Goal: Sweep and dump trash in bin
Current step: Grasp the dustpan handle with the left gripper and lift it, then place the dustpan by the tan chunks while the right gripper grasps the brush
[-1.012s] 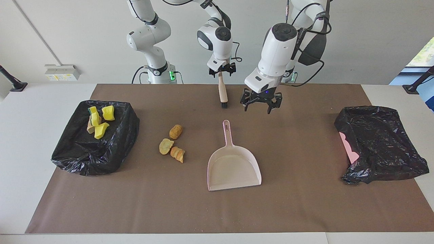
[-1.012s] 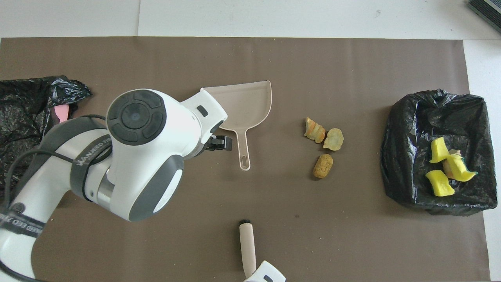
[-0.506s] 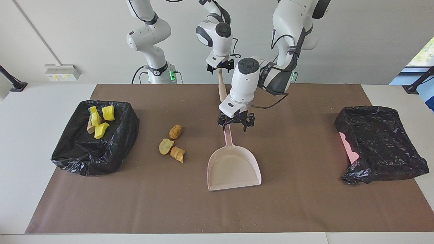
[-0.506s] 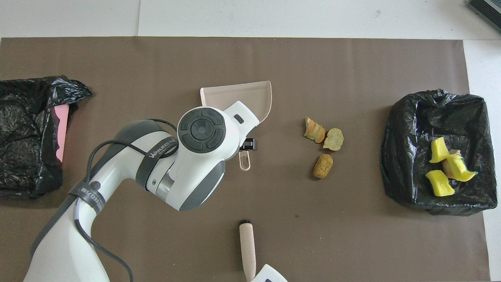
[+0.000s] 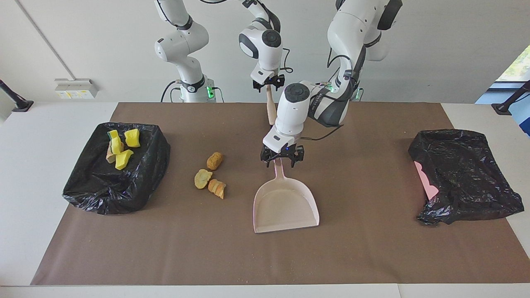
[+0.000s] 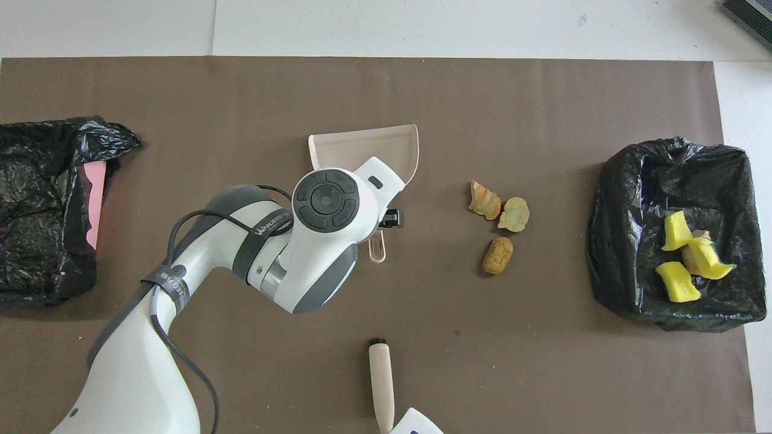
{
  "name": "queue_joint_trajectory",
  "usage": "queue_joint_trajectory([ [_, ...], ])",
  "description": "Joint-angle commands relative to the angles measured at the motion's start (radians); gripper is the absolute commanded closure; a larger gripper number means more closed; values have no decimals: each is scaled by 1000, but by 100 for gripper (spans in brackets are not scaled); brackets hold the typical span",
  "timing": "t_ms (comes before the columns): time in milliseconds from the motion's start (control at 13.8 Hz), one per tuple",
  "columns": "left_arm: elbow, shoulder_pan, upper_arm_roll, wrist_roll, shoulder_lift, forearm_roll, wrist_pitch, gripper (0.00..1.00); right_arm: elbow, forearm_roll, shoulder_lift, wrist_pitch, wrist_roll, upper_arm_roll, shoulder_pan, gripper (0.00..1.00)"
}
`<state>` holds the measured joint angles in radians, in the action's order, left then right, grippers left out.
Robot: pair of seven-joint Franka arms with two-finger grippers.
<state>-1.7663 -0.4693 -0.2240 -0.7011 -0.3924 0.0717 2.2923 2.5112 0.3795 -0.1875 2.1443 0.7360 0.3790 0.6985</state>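
- Over the dustpan (image 5: 285, 205) handle: left hand (image 5: 282, 157) has come down from beside it, fingers open astride it, no grip yet.
- Right hand (image 5: 269, 84) still mostly open around brush (image 5: 271, 108), starting to close.
- Trash: 3 bread bits (image 5: 210, 176) on counter (image 5: 372, 248) near dustpan; rest in bin (image 5: 118, 165).
- Next, prob.: grab handle, then sweep.

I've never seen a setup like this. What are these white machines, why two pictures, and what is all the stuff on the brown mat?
They are two robot arms with two-finger grippers. One picture faces them across the table; the other looks down from above their end. The left gripper is down at the handle of the pink dustpan, fingers open around it. The right gripper is closing around a small brush on the mat. Three bread pieces lie beside the dustpan. The bin toward the right arm's end holds yellow sponge chunks. Another bag-lined bin sits at the left arm's end.
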Motion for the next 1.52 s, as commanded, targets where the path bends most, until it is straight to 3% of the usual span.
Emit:
queue_joint_trajectory([
  [0,-8,-28,14,-32,-3,25,16,1,17,-13,-4,32,-12,1,-1,65],
  [72,-12,-28,14,-31,-3,25,9,13,15,-13,-4,32,-7,0,-1,86],
  [145,-16,-29,14,-32,-2,25,3,21,14,-11,0,34,0,0,-1,100],
  [434,-22,-28,17,-31,3,29,-5,58,-2,-27,10,11,-7,-2,-4,100],
  [578,-9,-23,22,-31,4,89,-11,68,-35,-68,-4,-85,-7,-6,-14,100],
  [723,5,-9,22,-21,17,164,-27,87,-45,-97,-61,-174,-35,-11,-51,100],
  [867,4,-8,23,-3,38,172,-59,93,-45,-99,-124,-266,-122,-11,-120,100],
  [1084,-12,21,22,264,110,169,-189,95,-49,-134,-226,-387,-260,-12,-267,100],
  [1445,-27,34,20,726,141,155,-315,96,-124,-191,-201,-386,-271,-9,-525,100],
])
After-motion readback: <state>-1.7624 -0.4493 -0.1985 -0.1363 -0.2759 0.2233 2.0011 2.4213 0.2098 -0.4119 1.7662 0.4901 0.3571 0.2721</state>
